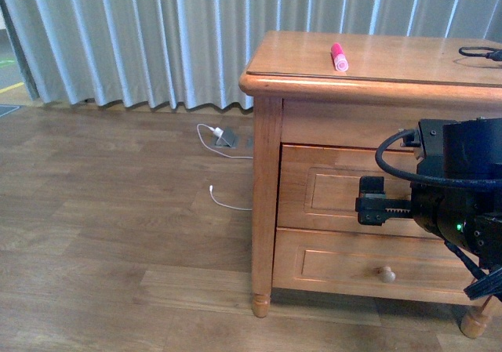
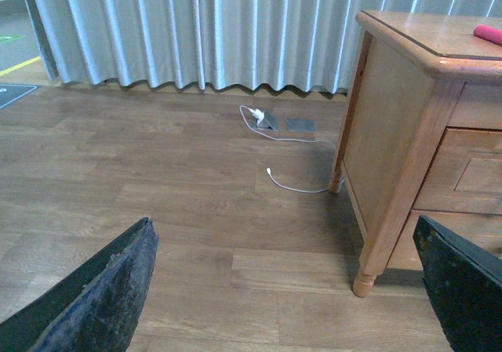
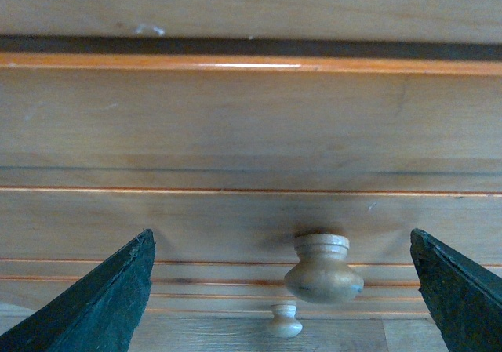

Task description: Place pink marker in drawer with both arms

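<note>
The pink marker [image 1: 339, 56] lies on top of the wooden dresser, near its front edge; its end also shows in the left wrist view [image 2: 488, 34]. The top drawer [image 1: 329, 189] is shut. My right gripper [image 1: 370, 201] is open, just in front of the drawer's panel. In the right wrist view the drawer's round knob [image 3: 323, 267] sits between the spread fingers [image 3: 98, 301], untouched, right of my right gripper's [image 3: 282, 297] centre. My left gripper [image 2: 286, 305] is open and empty above the floor, left of the dresser; that arm is out of the front view.
The lower drawer [image 1: 353, 262] with its knob [image 1: 386, 273] is shut. A black cable [image 1: 480, 52] lies on the dresser top at the right. A white cable and plug [image 1: 220, 139] lie on the wooden floor by the grey curtain [image 1: 157, 30].
</note>
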You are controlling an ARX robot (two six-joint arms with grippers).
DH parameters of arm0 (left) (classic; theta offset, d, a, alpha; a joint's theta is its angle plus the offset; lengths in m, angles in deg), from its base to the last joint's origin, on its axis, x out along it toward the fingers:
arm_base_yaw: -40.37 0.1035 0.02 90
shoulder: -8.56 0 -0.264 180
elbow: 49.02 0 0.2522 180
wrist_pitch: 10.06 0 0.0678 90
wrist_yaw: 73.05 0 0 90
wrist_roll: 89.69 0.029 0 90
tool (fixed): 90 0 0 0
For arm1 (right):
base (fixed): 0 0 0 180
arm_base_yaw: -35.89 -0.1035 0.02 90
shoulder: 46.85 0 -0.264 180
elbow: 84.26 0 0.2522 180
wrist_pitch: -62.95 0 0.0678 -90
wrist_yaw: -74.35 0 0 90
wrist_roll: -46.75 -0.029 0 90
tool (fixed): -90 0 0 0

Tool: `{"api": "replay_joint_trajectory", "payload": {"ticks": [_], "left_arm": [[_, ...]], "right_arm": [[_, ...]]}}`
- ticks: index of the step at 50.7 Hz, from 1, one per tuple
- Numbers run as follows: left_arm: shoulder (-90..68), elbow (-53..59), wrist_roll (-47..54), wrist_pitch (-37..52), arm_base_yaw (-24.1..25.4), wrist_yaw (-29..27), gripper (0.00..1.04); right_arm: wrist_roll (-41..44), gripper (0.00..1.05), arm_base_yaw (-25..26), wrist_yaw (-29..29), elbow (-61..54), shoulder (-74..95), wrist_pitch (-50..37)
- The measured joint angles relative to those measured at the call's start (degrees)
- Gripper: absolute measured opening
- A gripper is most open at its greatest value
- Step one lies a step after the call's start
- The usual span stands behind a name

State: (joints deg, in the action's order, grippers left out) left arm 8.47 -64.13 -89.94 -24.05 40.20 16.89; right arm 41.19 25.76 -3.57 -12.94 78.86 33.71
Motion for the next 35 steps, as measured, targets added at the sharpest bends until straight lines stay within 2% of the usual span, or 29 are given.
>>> {"api": "replay_joint_trajectory", "payload": {"ticks": [35], "left_arm": [[0.00, 0.00, 0.00, 0.00, 0.00, 0.00, 0.99]], "right_arm": [[1.27, 0.96, 0.66, 0.07, 0.85, 1.42, 1.05]]}}
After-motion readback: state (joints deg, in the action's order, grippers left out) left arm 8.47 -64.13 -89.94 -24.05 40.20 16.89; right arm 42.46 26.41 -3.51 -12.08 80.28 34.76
